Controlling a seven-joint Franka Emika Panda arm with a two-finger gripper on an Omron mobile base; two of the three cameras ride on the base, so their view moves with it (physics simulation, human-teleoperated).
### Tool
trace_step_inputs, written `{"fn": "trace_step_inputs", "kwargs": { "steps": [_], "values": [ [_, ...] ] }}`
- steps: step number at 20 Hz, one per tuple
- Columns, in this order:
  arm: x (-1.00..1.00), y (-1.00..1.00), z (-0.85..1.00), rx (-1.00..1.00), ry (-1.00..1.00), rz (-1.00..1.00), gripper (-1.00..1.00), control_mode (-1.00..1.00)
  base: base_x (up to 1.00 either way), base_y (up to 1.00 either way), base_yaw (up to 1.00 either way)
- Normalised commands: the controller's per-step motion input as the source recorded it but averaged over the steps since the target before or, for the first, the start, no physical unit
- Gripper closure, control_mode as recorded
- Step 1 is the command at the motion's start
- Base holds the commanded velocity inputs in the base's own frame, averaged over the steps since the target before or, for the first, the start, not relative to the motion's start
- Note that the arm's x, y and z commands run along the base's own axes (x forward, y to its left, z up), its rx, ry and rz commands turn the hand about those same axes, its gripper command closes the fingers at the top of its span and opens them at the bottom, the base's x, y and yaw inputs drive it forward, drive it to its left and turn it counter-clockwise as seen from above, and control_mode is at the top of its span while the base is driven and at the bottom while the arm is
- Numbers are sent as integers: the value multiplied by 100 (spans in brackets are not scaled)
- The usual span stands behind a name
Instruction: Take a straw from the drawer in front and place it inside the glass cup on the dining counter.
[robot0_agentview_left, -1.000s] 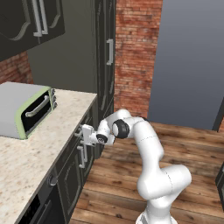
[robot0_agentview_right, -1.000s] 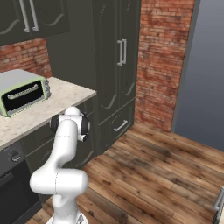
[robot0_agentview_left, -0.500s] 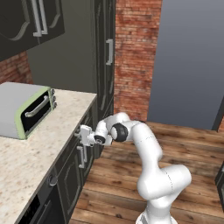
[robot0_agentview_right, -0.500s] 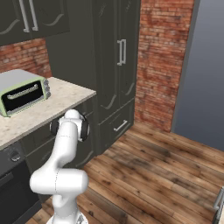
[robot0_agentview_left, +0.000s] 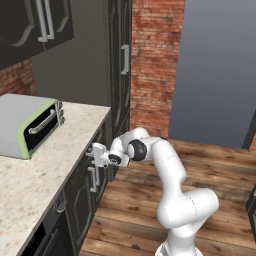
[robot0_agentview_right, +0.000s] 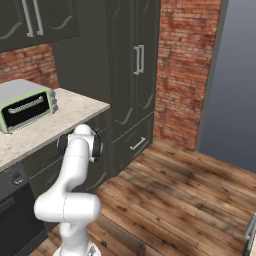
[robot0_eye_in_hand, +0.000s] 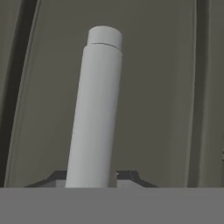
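Under the edge of the beige speckled stone tabletop (robot0_agentview_left: 60, 150), the gripper (robot0_agentview_left: 95, 152) reaches the wide dark grey-green drawer (robot0_eye_in_hand: 148, 109); its dark fingertips (robot0_eye_in_hand: 127, 176) are closed around the drawer's silver bar handle (robot0_eye_in_hand: 94, 109).

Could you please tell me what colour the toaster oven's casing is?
The toaster oven is pale green with a grey top, clearest in the right base view.
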Motion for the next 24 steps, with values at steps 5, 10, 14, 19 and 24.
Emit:
{"fn": "trace_step_inputs", "kwargs": {
  "steps": [5,10,14,19,24],
  "values": [
    [-19,-74,-4,0,0,-7,100,-100,0,0,0],
    [-23,-98,0,0,0,-9,100,-100,0,0,0],
    [-28,-100,-1,0,0,-8,100,-100,0,0,0],
    [-30,-100,0,0,0,-7,100,-100,0,0,0],
    [-32,-100,0,0,1,-6,100,-100,0,0,0]
  ]
}}
